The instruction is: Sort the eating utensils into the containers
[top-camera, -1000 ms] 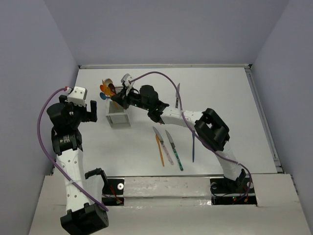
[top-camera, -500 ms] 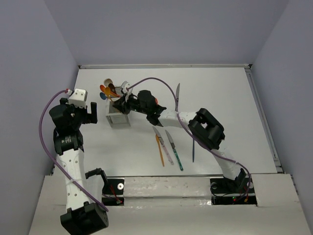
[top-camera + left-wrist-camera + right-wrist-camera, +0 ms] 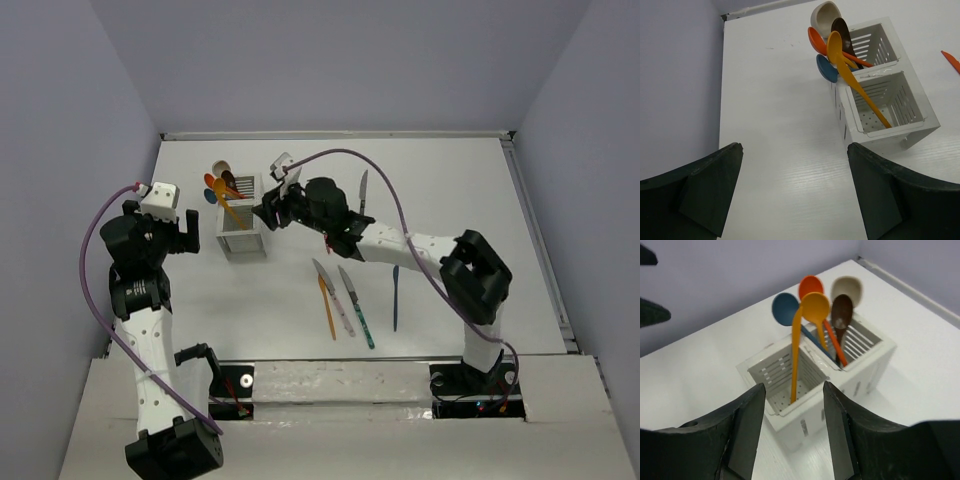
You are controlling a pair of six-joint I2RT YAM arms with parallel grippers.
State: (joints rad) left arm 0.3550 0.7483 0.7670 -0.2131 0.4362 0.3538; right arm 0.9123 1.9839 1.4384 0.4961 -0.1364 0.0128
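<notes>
The left gripper [image 3: 795, 170] is hovering wide open and empty near the left edge of the white table [image 3: 450, 180]. Toward the far-left corner, the white slatted plastic caddy [image 3: 243, 250] is holding five plastic spoons [image 3: 842, 307], blue, orange, yellow, beige and brown, in its far compartment. A yellow-orange plastic spoon [image 3: 796, 355] is leaning in the near one. The right gripper [image 3: 792, 395] is hanging just right of the caddy, jaws parted, gripping nothing. Three slim knives [image 3: 340, 300] are lying toward the near edge.

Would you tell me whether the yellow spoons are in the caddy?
In: one yellow spoon leans, handle down, in the caddy's otherwise empty compartment, the other is in the far one.
</notes>
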